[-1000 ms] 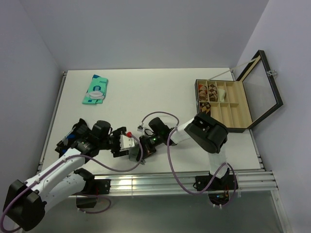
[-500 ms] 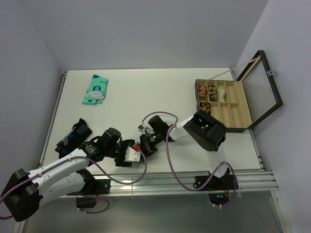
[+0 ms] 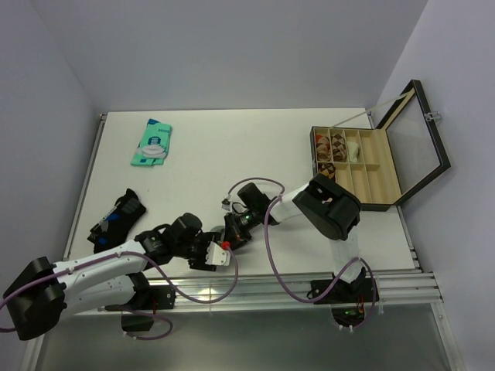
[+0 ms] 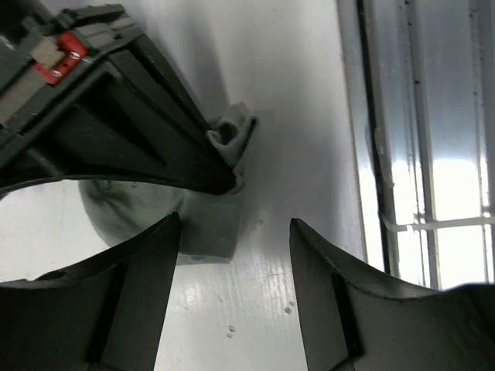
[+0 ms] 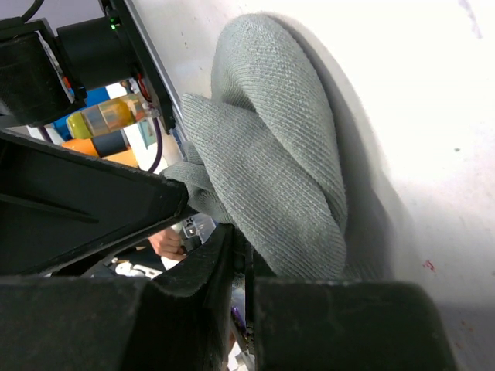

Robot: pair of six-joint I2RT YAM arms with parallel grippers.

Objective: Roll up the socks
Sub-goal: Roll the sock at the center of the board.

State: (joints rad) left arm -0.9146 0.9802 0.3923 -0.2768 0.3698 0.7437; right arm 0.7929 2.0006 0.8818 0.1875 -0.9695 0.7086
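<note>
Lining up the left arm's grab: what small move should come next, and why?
Probably ease the left gripper forward so its open fingers straddle the grey sock. The right gripper pinches the sock's bunched end, and the flat part lies just ahead of the left fingertips.

No legible text anywhere; print on teal packet (image 3: 151, 142) too small to read

A white desk (image 3: 232, 147) sits in a bay closed in by three plain lavender-grey walls: a back wall (image 3: 232, 54), a left wall (image 3: 39, 108) and a right wall (image 3: 464, 54). Aluminium rails (image 3: 271, 280) run along the desk's near edge and catch bright glare. A metal strip (image 3: 87, 178) borders its left edge. Below the rails lies a dull grey floor (image 3: 255, 344).
</note>
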